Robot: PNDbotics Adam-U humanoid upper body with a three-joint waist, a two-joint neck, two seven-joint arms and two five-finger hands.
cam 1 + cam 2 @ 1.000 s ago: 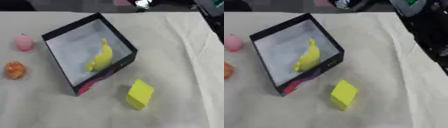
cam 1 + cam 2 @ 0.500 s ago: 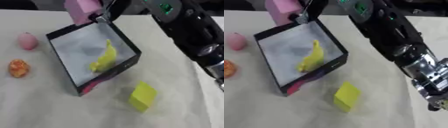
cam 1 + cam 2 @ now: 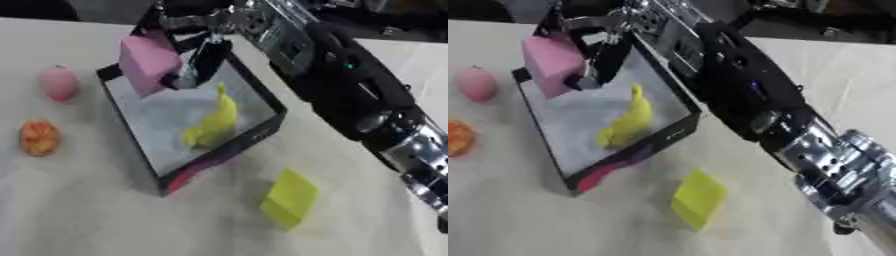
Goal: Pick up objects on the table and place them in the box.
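A black box with a pale floor stands tilted on the cloth, and a yellow banana lies inside it. My right hand reaches in from the lower right and is shut on a pink block, held above the box's far left corner. On the cloth in front of the box lies a yellow block. To the left of the box sit a pink peach-like fruit and an orange fruit. No left hand shows in either view.
My right arm, black with a silver joint, crosses the right side of the table from the lower right. Pale cloth covers the table. Dark shapes line the far edge.
My right arm has come further in over the table, and the pink block has moved down from the top edge to above the box's far left corner. The camera has shifted too.
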